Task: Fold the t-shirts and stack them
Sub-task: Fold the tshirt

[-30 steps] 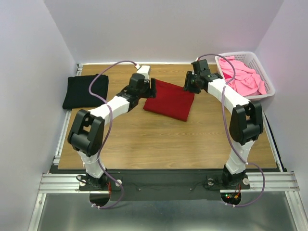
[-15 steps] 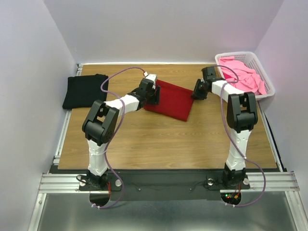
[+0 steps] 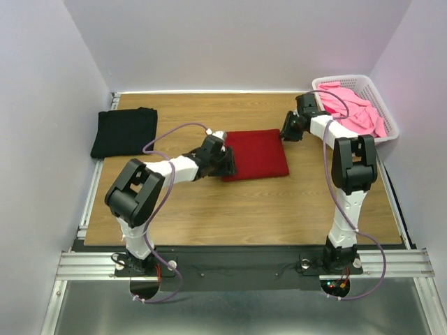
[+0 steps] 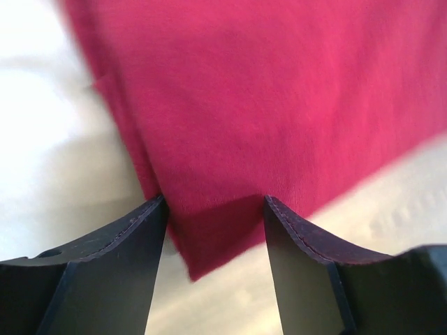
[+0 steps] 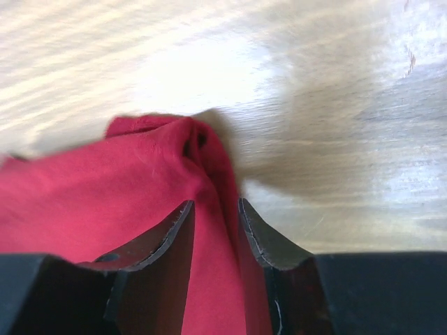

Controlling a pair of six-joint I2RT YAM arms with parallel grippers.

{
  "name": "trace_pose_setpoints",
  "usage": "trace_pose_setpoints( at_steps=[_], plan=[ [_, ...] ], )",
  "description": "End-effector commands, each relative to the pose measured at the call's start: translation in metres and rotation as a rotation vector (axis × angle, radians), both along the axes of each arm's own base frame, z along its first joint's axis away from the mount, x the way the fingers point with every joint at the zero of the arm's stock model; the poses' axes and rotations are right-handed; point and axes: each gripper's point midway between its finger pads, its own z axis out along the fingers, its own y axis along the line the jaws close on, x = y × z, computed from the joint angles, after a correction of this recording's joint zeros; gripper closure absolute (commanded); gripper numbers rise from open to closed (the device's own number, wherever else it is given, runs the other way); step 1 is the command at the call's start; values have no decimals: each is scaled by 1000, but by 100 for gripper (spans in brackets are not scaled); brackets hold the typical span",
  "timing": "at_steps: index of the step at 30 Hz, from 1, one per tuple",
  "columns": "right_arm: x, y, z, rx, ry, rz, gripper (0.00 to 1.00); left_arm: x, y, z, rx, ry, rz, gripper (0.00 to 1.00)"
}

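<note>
T-shirt [image 3: 256, 153], dark red, right jaws closing on one corner, left jaws open astride another.

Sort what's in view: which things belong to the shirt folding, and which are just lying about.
Job:
- dark red t-shirt
- black t-shirt
- pink t-shirts

Lying about:
- white basket holding the pink ones
- wooden table
</note>
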Motion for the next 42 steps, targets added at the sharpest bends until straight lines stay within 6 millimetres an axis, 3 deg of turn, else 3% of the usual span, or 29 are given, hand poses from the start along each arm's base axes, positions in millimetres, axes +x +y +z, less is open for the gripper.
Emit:
trace_pose_setpoints(
  at_steps=[1,5,6,7,8,10,11,12,13,15,17,18,23,27,30,34,36,37,39,40,42],
  plan=[
    [11,15,81,57,-188,65,63,-16,2,34,-57,-19,63,32],
    [15,28,111,129,-253,101,63,15,13,73,-57,-116,106,32],
    [18,32,118,149,-275,110,63,31,15,86,-62,-150,121,32],
    [17,40,117,186,-270,142,63,39,17,90,-52,-170,117,32],
    [21,44,119,205,-283,154,63,54,16,107,-61,-212,124,32],
    [24,51,118,245,-283,161,64,71,16,106,-55,-221,117,37],
    [27,53,116,260,-297,165,67,82,6,122,-77,-254,72,39],
    [29,55,113,271,-301,161,67,86,2,120,-79,-249,60,42],
    [31,57,111,288,-300,154,69,94,0,107,-68,-227,57,52],
    [36,61,101,307,-299,159,71,108,-4,112,-68,-251,52,59],
    [40,61,91,310,-291,152,73,120,0,93,-33,-235,58,66],
    [41,60,80,305,-274,145,75,125,-2,93,-39,-231,52,69],
    [44,52,41,255,-225,103,79,132,4,49,-20,-145,59,76],
    [42,48,11,234,-176,88,79,134,27,14,15,-85,126,78],
    [45,42,2,203,-171,75,80,134,46,0,21,-57,187,79],
    [45,44,20,202,-207,106,79,134,57,18,3,-82,195,79],
    [39,44,44,210,-239,115,79,127,54,29,-26,-84,185,72],
    [36,44,49,211,-243,114,78,125,54,51,-53,-117,189,67],
    [22,44,54,215,-229,119,74,116,49,69,-77,-136,192,51],
    [17,45,71,223,-252,125,69,107,53,81,-85,-153,215,40],
    [3,43,73,225,-232,126,62,94,55,87,-78,-162,246,30]
  ],
)
